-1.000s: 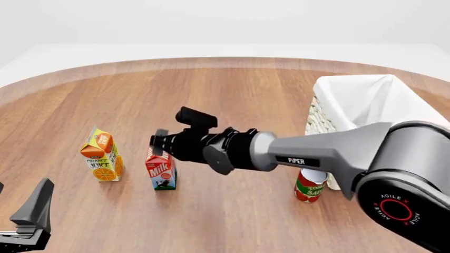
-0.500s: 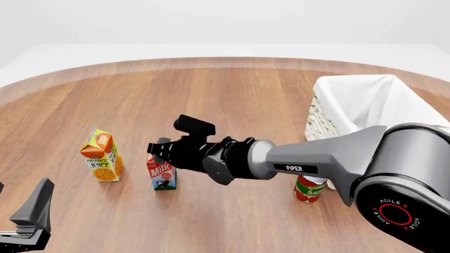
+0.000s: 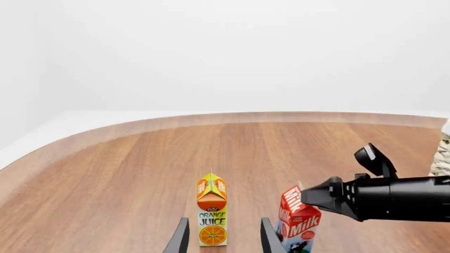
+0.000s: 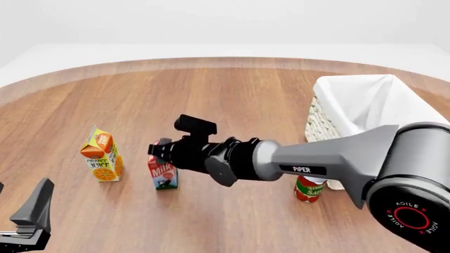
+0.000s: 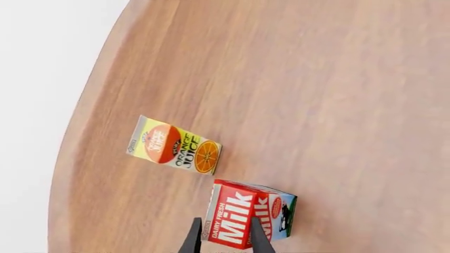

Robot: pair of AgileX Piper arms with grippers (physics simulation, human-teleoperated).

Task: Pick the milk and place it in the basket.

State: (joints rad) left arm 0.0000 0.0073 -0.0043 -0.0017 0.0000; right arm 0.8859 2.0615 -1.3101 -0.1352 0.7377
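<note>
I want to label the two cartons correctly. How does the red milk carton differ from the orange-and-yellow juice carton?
The red gable-top milk carton reads "Milk" in white above a blue-and-white base; the orange-and-yellow juice carton reads "Orange Juice" and shows an orange. The milk carton looks shorter. The right gripper is at the milk's top; nothing touches the juice. Both stand on the wooden table.

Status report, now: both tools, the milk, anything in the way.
Right tool at red gable-top milk carton, grip unconfirmed. Left tool idle, open. Milk upright on table. Red tomato sauce can stands before cream wicker basket.
</note>
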